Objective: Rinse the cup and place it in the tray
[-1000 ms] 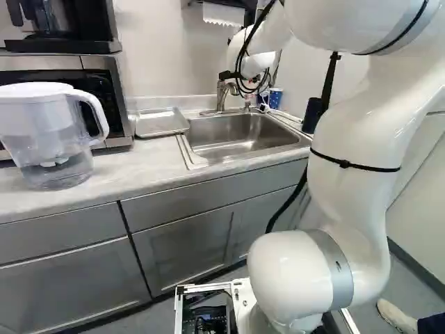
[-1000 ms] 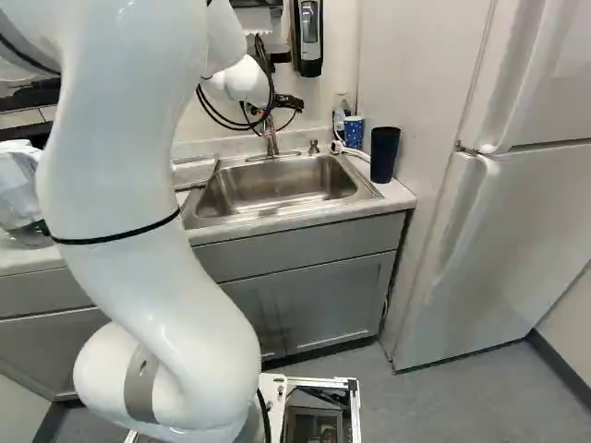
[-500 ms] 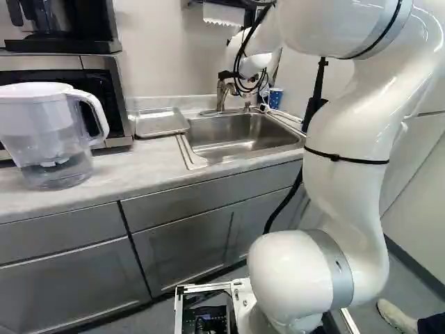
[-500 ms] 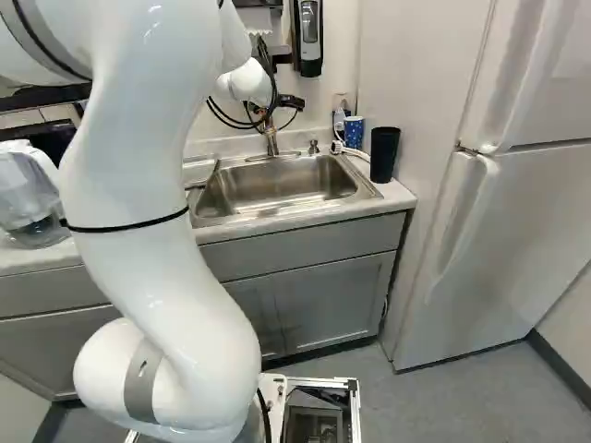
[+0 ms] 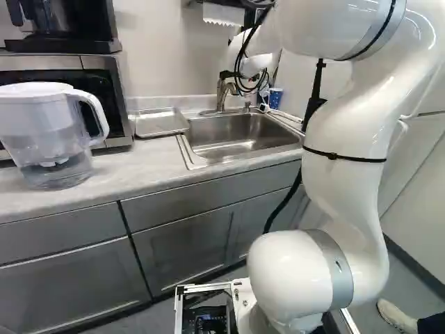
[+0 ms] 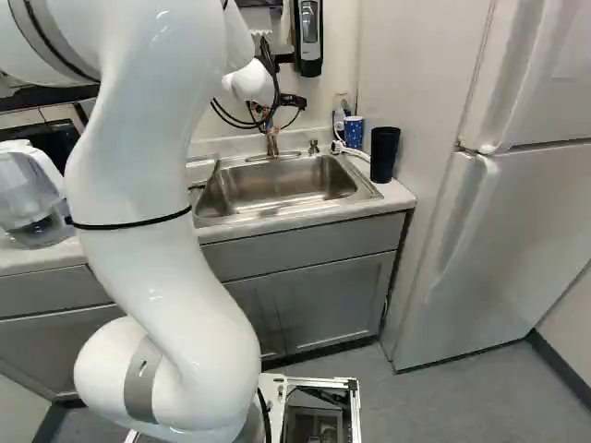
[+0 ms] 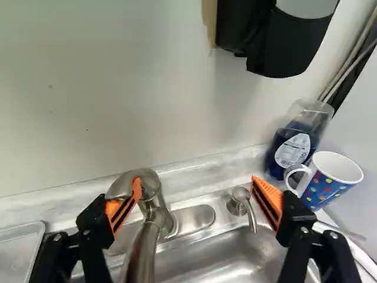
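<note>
Left base view captures white jointed robot arm (image 5: 344,146) slightly shifted, black orange-padded claw (image 6: 291,101) spread near curved metal faucet (image 7: 141,253).

Pale walls, grey cabinets (image 5: 184,247), a white fridge (image 6: 499,240), grey floor (image 6: 443,397).

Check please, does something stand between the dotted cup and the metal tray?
Yes. At the back of the sink, the faucet stands between the cup and tray, with a small metal spout nearer the cup. The open gripper hovers there.
</note>
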